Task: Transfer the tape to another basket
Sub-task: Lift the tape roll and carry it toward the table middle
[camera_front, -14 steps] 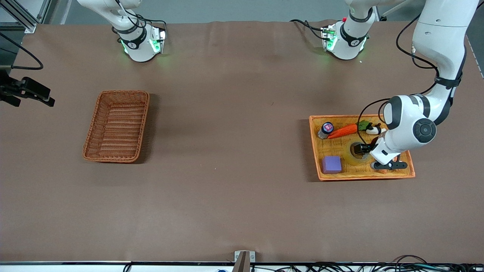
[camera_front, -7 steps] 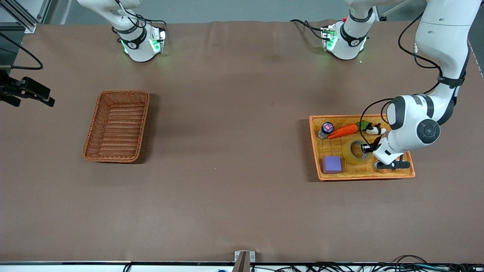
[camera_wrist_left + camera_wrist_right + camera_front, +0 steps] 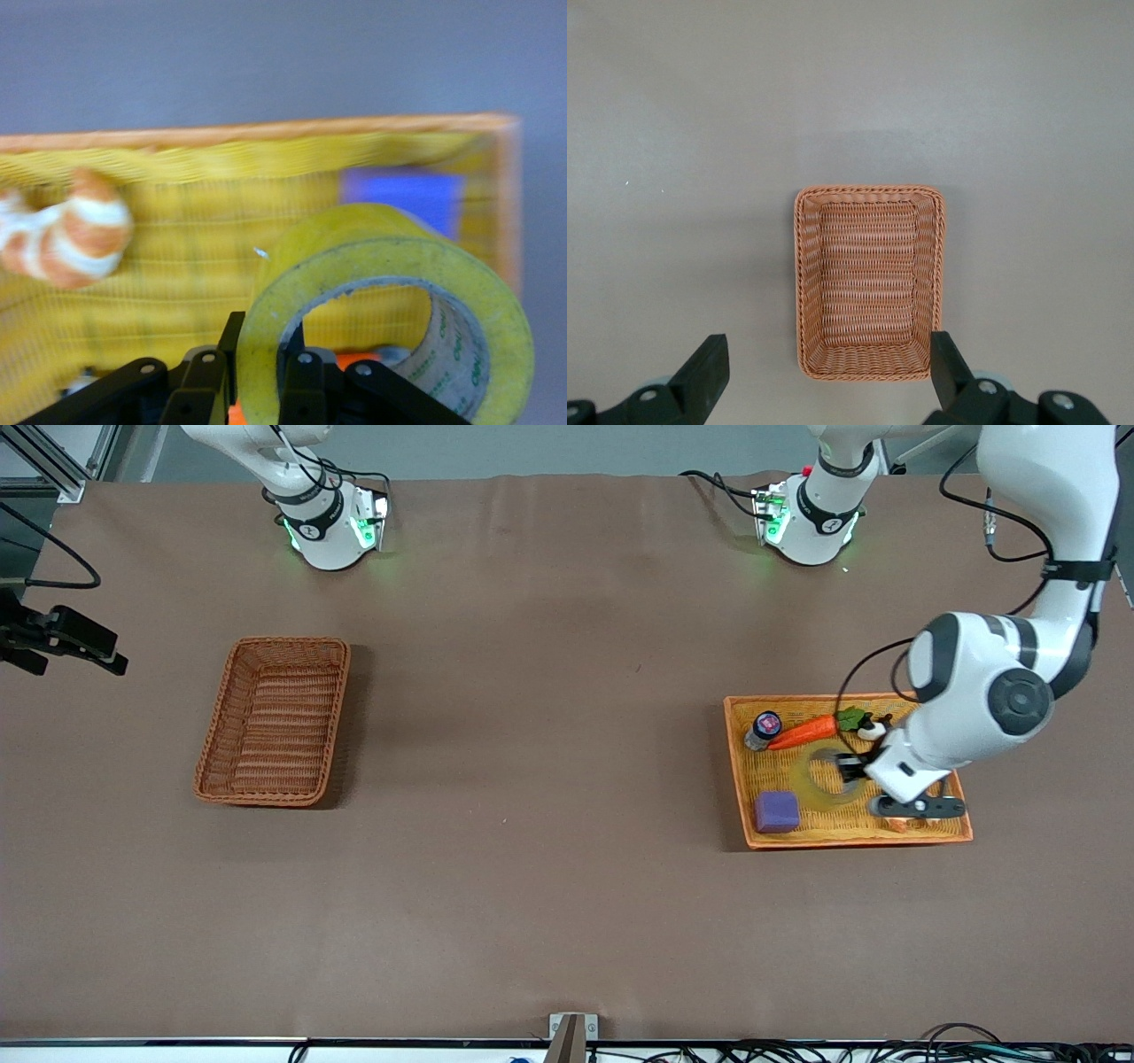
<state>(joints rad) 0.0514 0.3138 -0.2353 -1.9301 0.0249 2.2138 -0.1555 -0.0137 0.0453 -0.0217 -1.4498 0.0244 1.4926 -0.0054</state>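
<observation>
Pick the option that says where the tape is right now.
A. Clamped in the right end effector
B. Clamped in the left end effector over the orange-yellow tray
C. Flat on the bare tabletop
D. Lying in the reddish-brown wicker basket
B: the left end effector pinches the wall of the tape, one finger inside the ring, above the orange-yellow tray.

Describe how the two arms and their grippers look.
Both arms are glossy white with dark grey joint caps and black bands; black cables loop along the left arm. Green lights glow at both bases. The left gripper and right gripper have black fingers with small silver screws.
</observation>
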